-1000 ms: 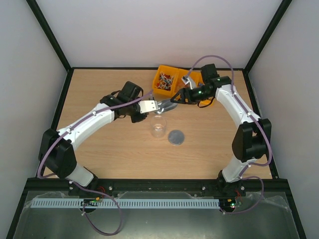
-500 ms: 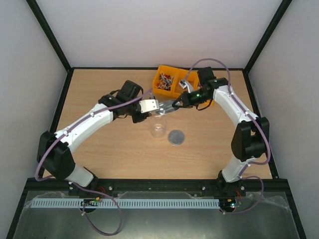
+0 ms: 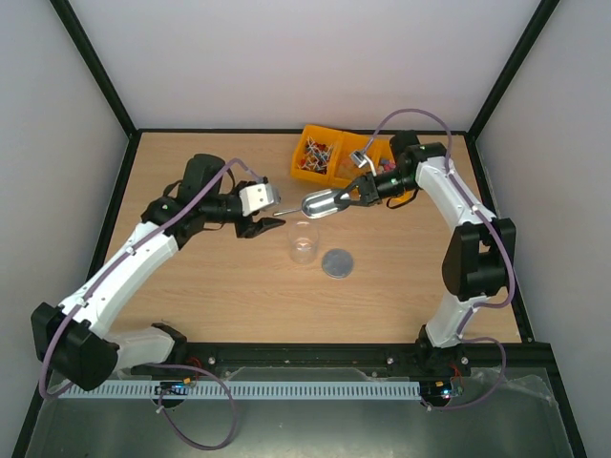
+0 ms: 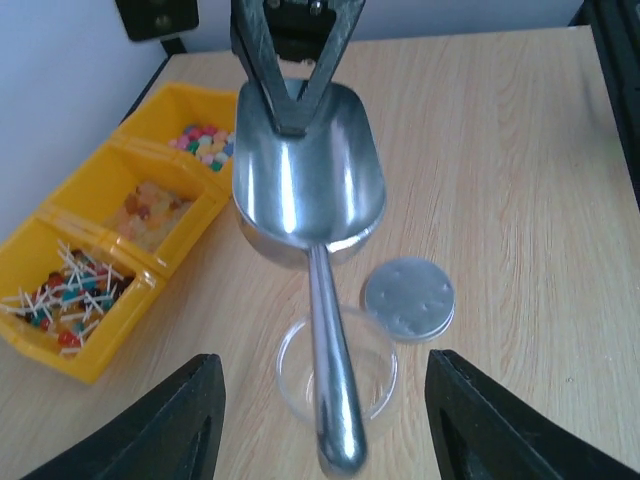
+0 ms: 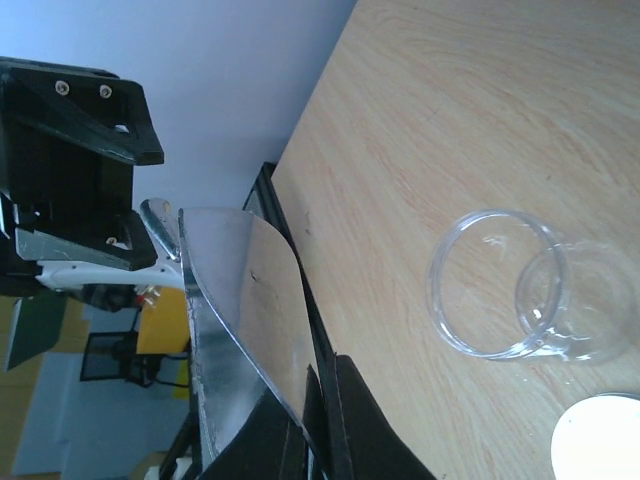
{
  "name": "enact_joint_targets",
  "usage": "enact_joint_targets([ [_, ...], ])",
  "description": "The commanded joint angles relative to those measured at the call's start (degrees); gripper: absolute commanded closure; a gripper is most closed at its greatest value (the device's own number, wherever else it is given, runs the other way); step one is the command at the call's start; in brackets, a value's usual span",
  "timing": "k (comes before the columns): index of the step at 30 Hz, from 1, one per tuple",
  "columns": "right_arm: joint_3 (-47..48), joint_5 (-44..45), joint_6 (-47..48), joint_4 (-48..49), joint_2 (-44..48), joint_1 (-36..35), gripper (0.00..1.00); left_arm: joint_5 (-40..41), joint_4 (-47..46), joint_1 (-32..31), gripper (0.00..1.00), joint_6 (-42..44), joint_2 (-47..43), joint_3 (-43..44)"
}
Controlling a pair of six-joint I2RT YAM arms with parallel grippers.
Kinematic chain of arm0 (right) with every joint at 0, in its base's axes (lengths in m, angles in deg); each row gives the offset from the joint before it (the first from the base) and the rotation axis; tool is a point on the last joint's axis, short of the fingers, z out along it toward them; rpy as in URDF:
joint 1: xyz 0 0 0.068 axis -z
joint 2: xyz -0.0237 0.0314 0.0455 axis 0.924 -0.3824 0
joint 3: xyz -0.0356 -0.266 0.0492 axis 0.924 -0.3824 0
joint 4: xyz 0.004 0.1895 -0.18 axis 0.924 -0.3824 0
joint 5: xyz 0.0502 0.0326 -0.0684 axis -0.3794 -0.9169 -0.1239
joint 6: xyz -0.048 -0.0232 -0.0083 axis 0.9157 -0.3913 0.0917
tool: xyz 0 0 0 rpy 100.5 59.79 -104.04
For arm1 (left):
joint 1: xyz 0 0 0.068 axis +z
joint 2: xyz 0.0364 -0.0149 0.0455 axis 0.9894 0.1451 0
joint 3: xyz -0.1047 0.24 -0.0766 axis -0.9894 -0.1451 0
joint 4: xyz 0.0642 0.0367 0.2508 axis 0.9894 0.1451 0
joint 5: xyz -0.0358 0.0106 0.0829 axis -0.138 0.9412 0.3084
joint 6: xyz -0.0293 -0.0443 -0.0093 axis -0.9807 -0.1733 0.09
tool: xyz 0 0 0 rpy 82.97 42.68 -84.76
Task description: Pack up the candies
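1. The metal scoop (image 3: pixel 320 202) is raised above the table (image 3: pixel 210 286).
2. The clear cup (image 3: pixel 304 244) stands upright and empty, below the scoop's handle.
3. The grey disc (image 3: pixel 336 262) lies flat just beside the cup.
4. The yellow three-compartment bin (image 3: pixel 307 138) sits at the far edge.

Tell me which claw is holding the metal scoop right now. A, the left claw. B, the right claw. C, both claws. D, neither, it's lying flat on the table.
B: the right claw is shut on the bowl rim of the metal scoop, holding it above the table, while the left claw stands open and touches nothing.
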Motion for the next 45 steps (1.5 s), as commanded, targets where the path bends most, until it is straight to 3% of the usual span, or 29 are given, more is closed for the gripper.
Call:
enact_joint_targets([
  [1, 1.0, -5.7, 4.1, -6.8, -0.4, -0.3, 0.99, -3.6, -5.6, -0.8, 0.43, -1.9, 0.6, -0.7],
  [7, 0.5, -5.8, 2.2, -5.1, 0.4, -0.5, 0.98, -0.3, -6.5, -4.1, 0.5, -0.1, 2.1, -1.3],
  [22, -3.0, -4.8, -0.4, -2.8, 2.4, -1.3, 0.99, 6.4, -8.8, -7.4, 0.79, 0.7, 2.7, -3.7],
  [30, -3.0, -4.8, 0.0, -3.3, 2.2, -1.3, 0.99, 7.1, -9.2, -7.3, 0.83, 0.7, 2.9, -3.6],
  [38, -3.2, -4.7, 0.0, -3.2, 2.4, -1.3, 0.99, 4.8, -10.7, -7.6, 0.78, -2.1, 2.8, -3.0],
  [45, -3.4, -4.7, 0.3, -3.3, 2.4, -1.3, 0.99, 5.4, -11.0, -7.7, 0.9, -2.1, 2.9, -3.2],
])
